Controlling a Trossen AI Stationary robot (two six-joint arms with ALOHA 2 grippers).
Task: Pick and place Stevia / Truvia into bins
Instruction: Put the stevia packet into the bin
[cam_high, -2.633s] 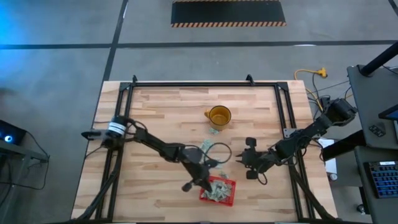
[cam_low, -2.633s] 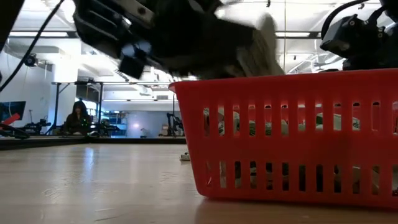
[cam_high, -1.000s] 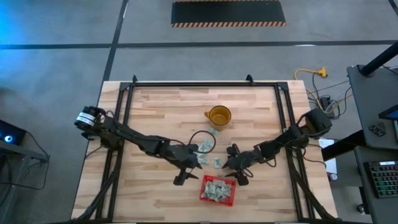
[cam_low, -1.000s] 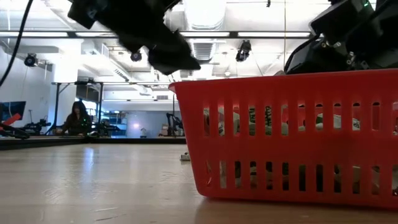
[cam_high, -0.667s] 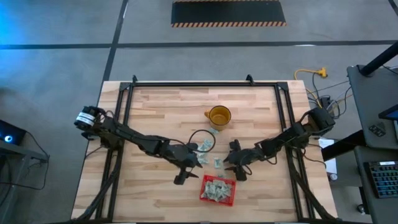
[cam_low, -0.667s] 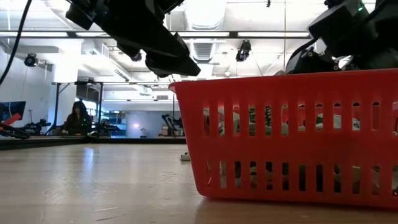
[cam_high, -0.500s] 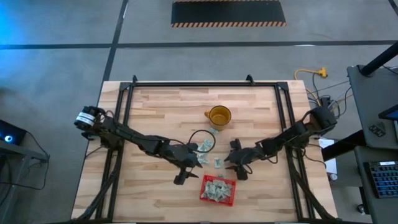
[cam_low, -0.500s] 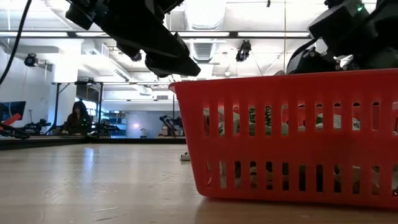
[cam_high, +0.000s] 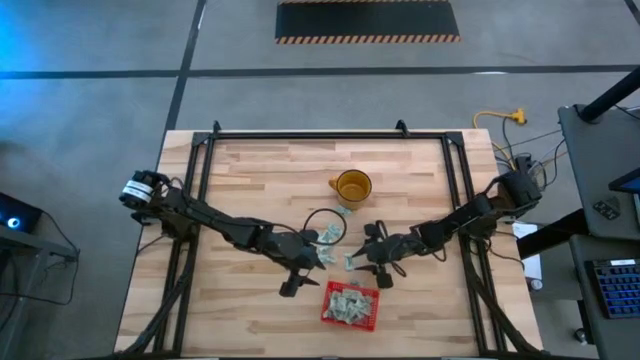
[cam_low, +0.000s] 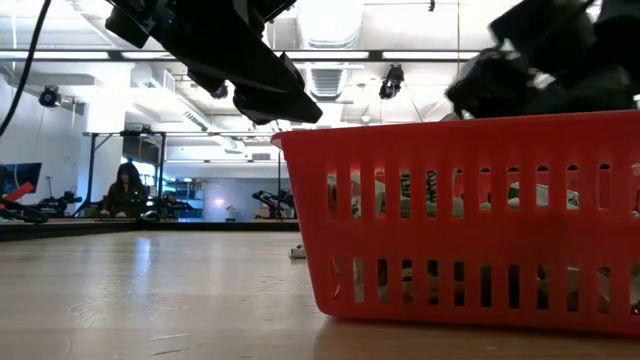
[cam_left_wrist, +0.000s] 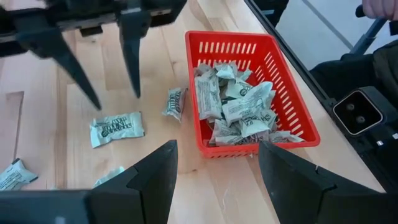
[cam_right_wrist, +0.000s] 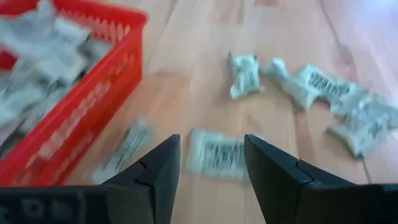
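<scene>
While both end effectors gape empty: one red basket of packets, one mug.

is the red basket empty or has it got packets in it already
Not empty. The left wrist view shows the basket holding a loose pile of packets; more lie outside on the table.

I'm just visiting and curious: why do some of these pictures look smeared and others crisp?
Right wrist view: smeared throughout, the red plastic mesh basket and the pale green paper packets streaked. Left wrist view: crisp, the print on the packets readable. Low view: basket sharp, the dark arm at upper right blurred; ceiling lights glare. High view: a blue glow at its left edge.
</scene>
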